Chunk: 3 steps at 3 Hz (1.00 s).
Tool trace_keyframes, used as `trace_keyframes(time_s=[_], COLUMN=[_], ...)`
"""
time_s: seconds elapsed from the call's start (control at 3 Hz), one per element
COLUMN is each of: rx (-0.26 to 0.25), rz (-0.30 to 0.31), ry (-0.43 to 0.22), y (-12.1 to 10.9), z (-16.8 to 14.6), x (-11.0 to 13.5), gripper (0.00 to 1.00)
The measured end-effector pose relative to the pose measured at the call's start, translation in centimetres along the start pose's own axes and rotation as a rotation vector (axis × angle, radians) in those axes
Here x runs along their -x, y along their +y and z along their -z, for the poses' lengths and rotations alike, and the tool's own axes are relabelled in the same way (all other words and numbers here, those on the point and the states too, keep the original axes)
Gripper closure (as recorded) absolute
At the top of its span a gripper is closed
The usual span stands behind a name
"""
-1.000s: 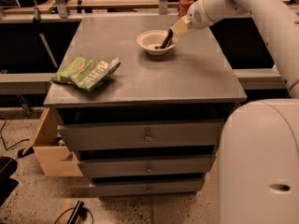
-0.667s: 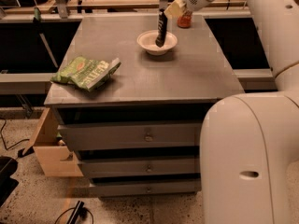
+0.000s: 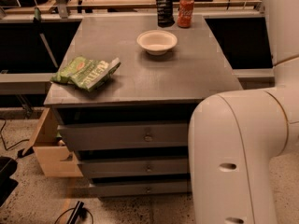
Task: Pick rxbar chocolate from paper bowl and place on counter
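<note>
Already out of the bowl — lifting done, placing still to do.
The chocolate bar hangs upright in the air, high above the bowl. The end effector sits past the top border, so I cannot tell its grip. Next, lower the bar onto bare table and release it. Earlier it leaned in the bowl — now empty.

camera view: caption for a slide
Upright rxbar chocolate in the air, high above the empty paper bowl; gripper out of frame.
</note>
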State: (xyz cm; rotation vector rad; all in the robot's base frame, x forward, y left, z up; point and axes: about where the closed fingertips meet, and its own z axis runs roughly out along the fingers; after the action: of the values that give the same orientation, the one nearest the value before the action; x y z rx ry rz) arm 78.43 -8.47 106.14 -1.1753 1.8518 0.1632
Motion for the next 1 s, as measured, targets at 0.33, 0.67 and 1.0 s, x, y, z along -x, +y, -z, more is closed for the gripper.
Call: trace_keyframes(time_s=[0.33,0.67,1.0], rx=[-0.031,-0.042,-0.028], rz=[-0.009,-0.070,-0.158], ry=[0.007,0.044,0.097], y=[-0.7,-1.1,-0.7], z=[2.9,6.2,9.1], x=[-0.3,-2.3,-5.2], gripper=[1.00,1.00,1.00])
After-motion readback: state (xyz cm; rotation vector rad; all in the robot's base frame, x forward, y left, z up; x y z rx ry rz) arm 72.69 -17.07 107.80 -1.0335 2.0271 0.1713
